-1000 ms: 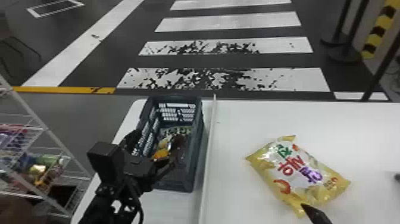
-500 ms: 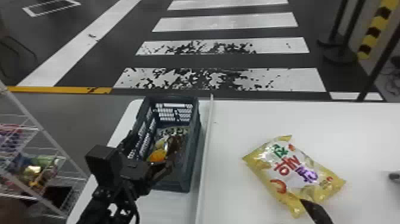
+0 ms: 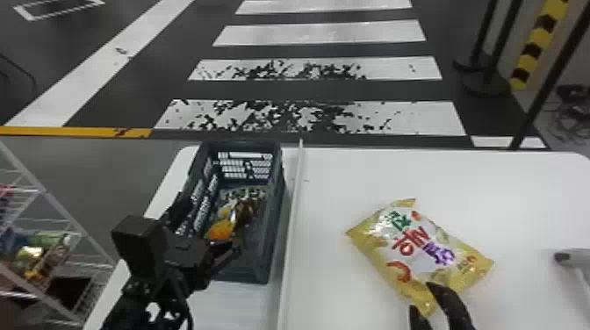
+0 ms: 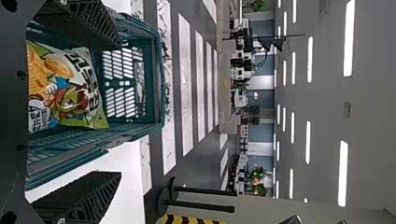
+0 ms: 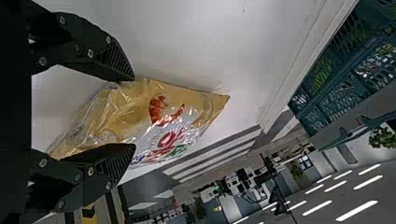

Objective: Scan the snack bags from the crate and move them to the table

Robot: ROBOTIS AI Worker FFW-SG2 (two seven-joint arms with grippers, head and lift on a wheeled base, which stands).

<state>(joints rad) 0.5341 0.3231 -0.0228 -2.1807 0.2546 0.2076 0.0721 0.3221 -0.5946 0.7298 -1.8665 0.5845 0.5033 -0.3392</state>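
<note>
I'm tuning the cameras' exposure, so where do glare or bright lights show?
Head view: pale glints on the yellow snack bag; left wrist view: bright ceiling lights; right wrist view: sharp highlights on that bag's wrapper, with ceiling lights beyond.

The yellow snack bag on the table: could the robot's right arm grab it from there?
Probably yes. The right claw is open close by the yellow snack bag, which shows between its parted fingers, and nothing seems to be in the way.

Bright ceiling strips (image 4: 349, 37) — glints on the snack bag (image 5: 159, 121).
</note>
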